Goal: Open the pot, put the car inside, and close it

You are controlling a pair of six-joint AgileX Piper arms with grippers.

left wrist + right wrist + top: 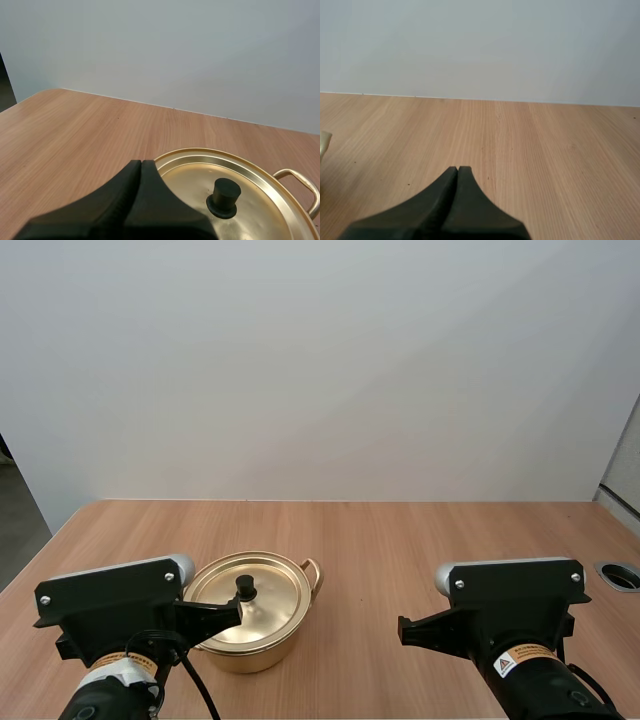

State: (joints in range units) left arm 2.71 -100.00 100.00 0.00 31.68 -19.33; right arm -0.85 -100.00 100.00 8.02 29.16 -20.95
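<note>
A gold pot (252, 620) stands on the wooden table with its lid (250, 592) on and a black knob (245, 587) in the lid's middle. My left gripper (236, 612) is shut on nothing, and its tip hangs just left of the lid. In the left wrist view the shut gripper (140, 163) lies at the lid (250, 200) rim, the knob (224, 197) a little beyond it. My right gripper (457, 170) is shut, empty, over bare wood to the right of the pot (323, 142).
One pot handle (314, 575) sticks out toward the far right. A round grommet hole (620, 574) sits in the table (420, 540) at its right edge. Open wood stretches behind the pot and between the two arms.
</note>
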